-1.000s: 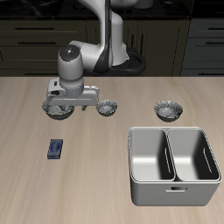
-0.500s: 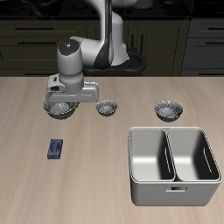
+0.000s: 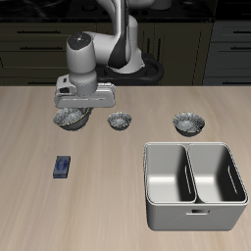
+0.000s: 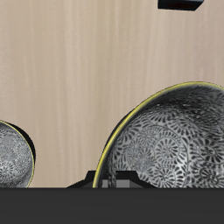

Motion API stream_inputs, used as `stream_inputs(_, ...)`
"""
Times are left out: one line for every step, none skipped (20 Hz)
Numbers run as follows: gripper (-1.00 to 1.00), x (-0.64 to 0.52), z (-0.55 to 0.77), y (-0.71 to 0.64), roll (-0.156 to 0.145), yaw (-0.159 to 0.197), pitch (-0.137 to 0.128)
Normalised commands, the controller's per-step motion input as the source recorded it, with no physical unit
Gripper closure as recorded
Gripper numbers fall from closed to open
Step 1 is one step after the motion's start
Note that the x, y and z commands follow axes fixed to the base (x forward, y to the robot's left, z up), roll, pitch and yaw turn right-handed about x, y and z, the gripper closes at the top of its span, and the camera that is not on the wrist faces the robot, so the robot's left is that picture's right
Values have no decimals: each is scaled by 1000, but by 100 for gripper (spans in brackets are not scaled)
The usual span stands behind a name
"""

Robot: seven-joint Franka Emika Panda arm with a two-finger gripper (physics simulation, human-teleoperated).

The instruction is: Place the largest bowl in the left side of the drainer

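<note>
Right over the largest bowl (image 3: 70,119) hangs the gripper (image 3: 75,106), and its body hides only the back of the bowl in the exterior view, so most of the bowl shows underneath. The fingers are pinched on the rim: the exterior view hides them, but the wrist view shows a dark bit of the gripper (image 4: 112,181) at the bowl's edge. The largest bowl (image 4: 171,140) fills much of the wrist view: it is round and shallow, with a thin yellow rim and a grey inside covered in swirly flower shapes. Nothing lies inside it. It hangs tilted from the gripper, just over the back of the light wooden surface (image 3: 98,196), well apart from the drainer (image 3: 194,185). The drainer is a big grey metal tub near the front edge, split by a middle wall into two deep parts, and both parts have nothing in them. Two more patterned bowls are on the surface — a small bowl (image 3: 120,121) just beside the largest bowl, and a middle-sized bowl (image 3: 188,123) farther along, behind the drainer. Both look bare inside too. A little dark blue block (image 3: 63,167) lies nearer the front edge, apart from all the bowls. No words or labels can be read on any of these things.
</note>
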Motion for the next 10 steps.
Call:
stream_inputs(100, 22, 177, 19, 5, -2, -33)
stream_inputs(100, 19, 613, 282, 33, -40, -101)
stream_inputs(100, 40, 385, 211, 25, -40, -53)
stream_inputs(100, 26, 291, 120, 14, -5, -48)
stream_inputs(100, 26, 350, 217, 25, 2, -60)
stream_inputs(100, 24, 374, 166, 14, -24, -48)
stream_inputs(100, 15, 275, 155, 7, -9, -44)
stream_inputs(100, 3, 349, 141, 7, -26, -54)
stream_inputs(100, 27, 462, 224, -8, 21, -64)
stream_inputs(100, 19, 411, 78, -35, -15, -63)
